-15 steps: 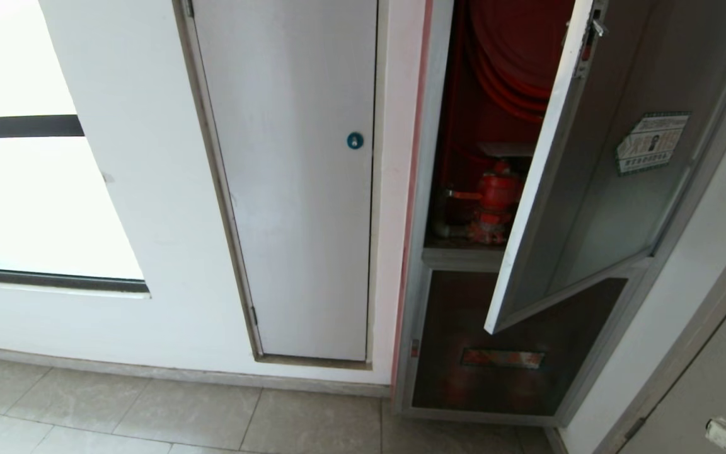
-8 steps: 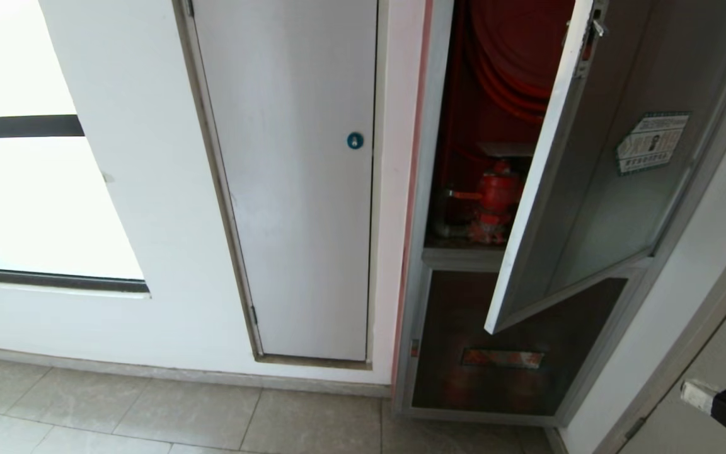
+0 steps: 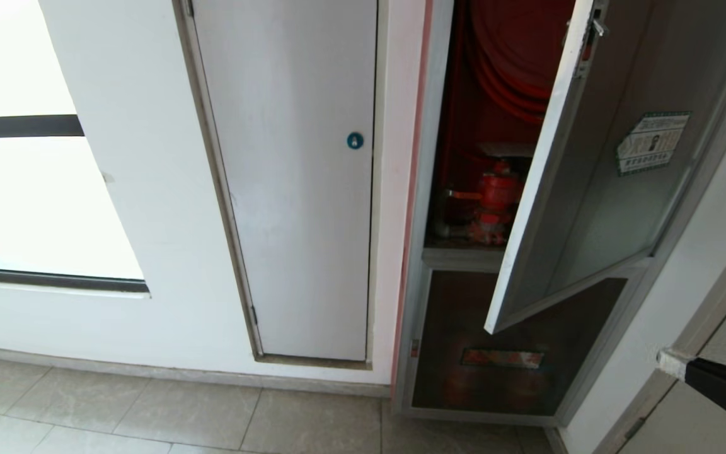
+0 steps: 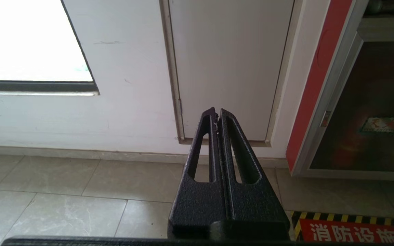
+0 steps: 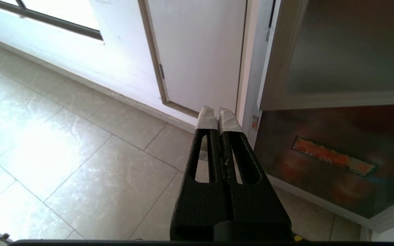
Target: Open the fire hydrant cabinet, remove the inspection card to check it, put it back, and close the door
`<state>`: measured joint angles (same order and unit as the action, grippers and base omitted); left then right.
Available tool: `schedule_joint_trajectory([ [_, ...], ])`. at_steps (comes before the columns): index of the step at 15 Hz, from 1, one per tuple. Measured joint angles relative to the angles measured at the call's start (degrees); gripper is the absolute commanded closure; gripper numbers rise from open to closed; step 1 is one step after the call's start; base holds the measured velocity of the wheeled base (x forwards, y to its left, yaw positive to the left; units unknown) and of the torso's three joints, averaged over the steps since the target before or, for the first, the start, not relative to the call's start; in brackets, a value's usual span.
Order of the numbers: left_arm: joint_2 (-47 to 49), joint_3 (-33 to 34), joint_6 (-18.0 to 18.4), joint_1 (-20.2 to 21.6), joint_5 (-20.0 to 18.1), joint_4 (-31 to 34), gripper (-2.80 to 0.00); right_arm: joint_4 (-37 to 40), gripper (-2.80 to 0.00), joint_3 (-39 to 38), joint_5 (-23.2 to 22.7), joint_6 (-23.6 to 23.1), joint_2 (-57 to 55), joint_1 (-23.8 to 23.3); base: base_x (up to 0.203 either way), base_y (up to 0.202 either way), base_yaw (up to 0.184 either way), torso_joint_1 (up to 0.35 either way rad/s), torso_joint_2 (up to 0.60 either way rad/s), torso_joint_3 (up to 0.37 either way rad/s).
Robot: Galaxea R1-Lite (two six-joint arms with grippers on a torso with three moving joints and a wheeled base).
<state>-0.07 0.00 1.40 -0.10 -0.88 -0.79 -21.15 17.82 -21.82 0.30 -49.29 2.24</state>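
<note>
We see our right end effector (image 5: 219,114) as 2 black, rough-textured fingers with long slots and white-taped tips; our left end effector (image 4: 217,116) matches, untaped.

A white panel door (image 3: 293,189) with a round blue lock (image 3: 355,140) is standing shut in the white wall (image 3: 136,208), a bright window (image 3: 29,189) beside it, beige floor tiles (image 3: 149,416) lying below.

A corridor in a public or office building: a white wall (image 3: 149,208) with a recessed fire hydrant cabinet (image 3: 416,252), its glass door (image 3: 596,189) open on a red valve (image 3: 495,195) and hose reel (image 3: 514,57), beside a locked service panel (image 3: 293,189), a window (image 3: 29,189), and a tiled floor (image 3: 180,416) with a hazard-striped fire-equipment marking (image 4: 351,229).
</note>
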Motion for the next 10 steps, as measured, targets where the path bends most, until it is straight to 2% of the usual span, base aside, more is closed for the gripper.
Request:
schedule_joint_trajectory([
  [4, 0.0, 0.0, 0.0, 0.0, 0.0, 0.0, 0.00, -1.5, 0.00, 1.8, 0.1, 3.0, -3.9, 3.6, 0.000, 0.000, 0.000, 0.000, 0.00, 0.000],
  [10, 0.0, 0.0, 0.0, 0.0, 0.0, 0.0, 0.00, -1.6, 0.00, 5.8, 0.2, 3.5, -9.6, 4.5, 0.000, 0.000, 0.000, 0.000, 0.00, 0.000],
])
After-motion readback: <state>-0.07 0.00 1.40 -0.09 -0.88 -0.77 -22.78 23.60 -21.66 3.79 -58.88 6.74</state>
